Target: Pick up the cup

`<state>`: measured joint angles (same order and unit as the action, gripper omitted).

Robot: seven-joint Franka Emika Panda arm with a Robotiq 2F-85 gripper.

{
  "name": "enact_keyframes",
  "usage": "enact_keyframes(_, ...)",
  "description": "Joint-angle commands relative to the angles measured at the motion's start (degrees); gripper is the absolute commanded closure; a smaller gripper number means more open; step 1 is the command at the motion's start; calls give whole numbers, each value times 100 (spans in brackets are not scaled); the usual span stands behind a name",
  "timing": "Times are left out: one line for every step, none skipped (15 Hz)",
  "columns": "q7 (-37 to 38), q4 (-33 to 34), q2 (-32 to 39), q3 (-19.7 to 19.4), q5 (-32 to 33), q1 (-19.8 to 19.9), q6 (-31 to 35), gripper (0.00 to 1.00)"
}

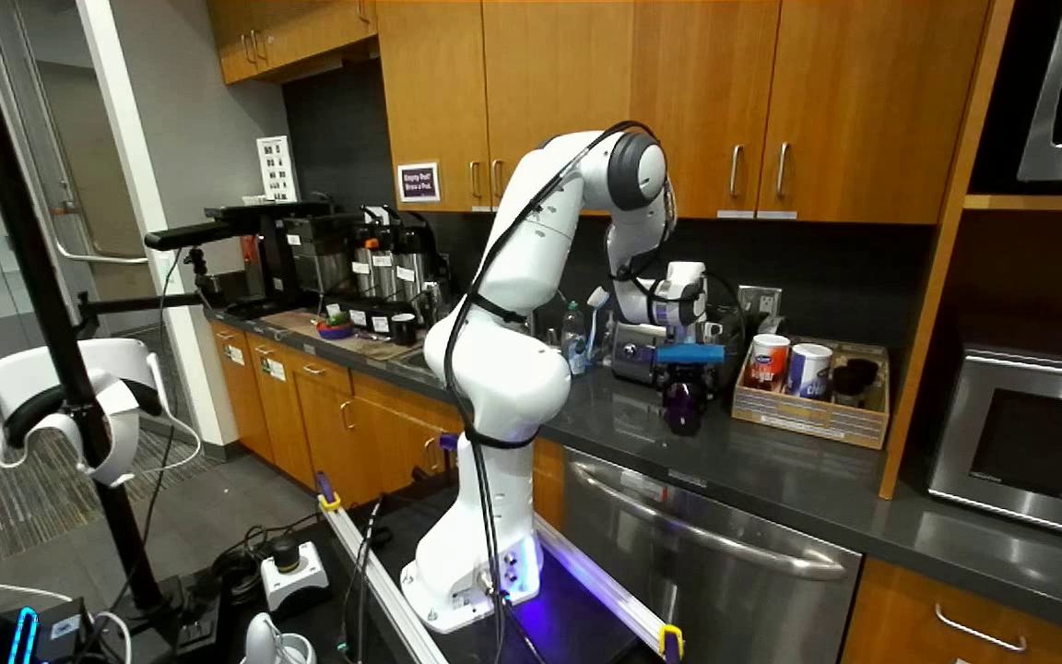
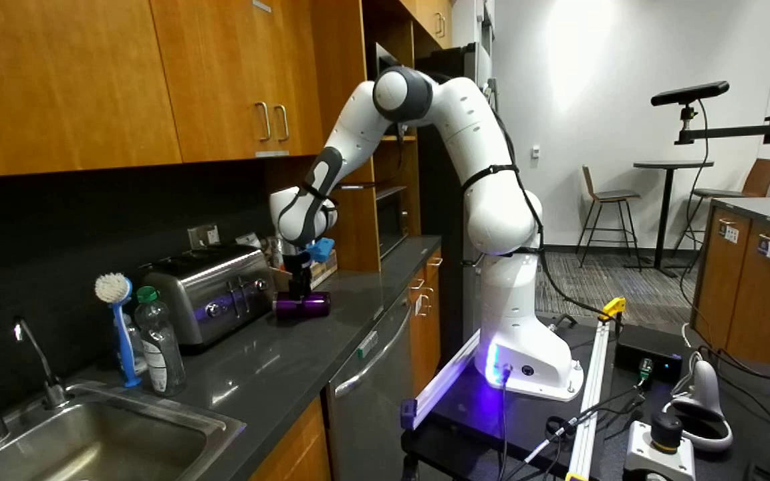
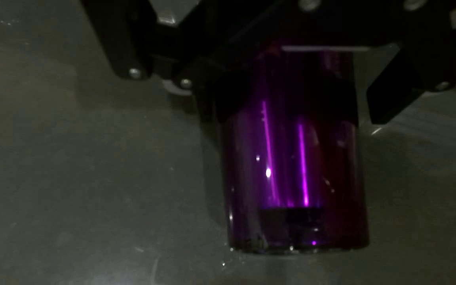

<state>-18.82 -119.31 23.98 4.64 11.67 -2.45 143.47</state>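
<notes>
The cup (image 3: 291,174) lies on its side on the worktop (image 2: 258,361), under the claw (image 3: 293,114). The claw's fingers (image 3: 392,91) sit spread on both sides, with a gap by one, so I think it holds nothing yet. The cup looks round and smooth: it could roll if one finger pushes first, or slip out if the squeeze is weak. A toaster (image 2: 224,287) and a box (image 1: 798,422) stand near, and a sideways swing could bump them.

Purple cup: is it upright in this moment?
No, in an exterior view the purple cup is on its side, its long axis running roughly level.
</notes>
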Motion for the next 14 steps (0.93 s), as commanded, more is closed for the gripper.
enact_keyframes(-6, 30, 15, -24, 188, -48, 92, 0)
enact_keyframes(-147, -10, 14, 43, 123, 12, 234, 0)
enact_keyframes(-241, -22, 26, 85, 81, 44, 350, 0)
enact_keyframes(-428, -57, 39, 165, 3, 110, 514, 0)
enact_keyframes(-734, -85, 71, 307, -150, 225, 707, 0)
enact_keyframes(-1077, -113, 111, 466, -303, 353, 876, 0)
enact_keyframes(-1451, -131, 166, 656, -484, 504, 999, 0)
enact_keyframes(-1751, -134, 229, 814, -629, 628, 1036, 0)
enact_keyframes(-1995, -137, 283, 929, -731, 727, 1030, 0)
enact_keyframes(-2264, -154, 313, 1043, -862, 828, 999, 0)
enact_keyframes(-2508, -132, 356, 1165, -1031, 945, 905, 0)
enact_keyframes(-2821, -122, 395, 1340, -1267, 1107, 843, 25)
enact_keyframes(-3159, -117, 421, 1514, -1508, 1264, 797, 26)
enact_keyframes(-3536, -126, 406, 1685, -1770, 1426, 772, 32)
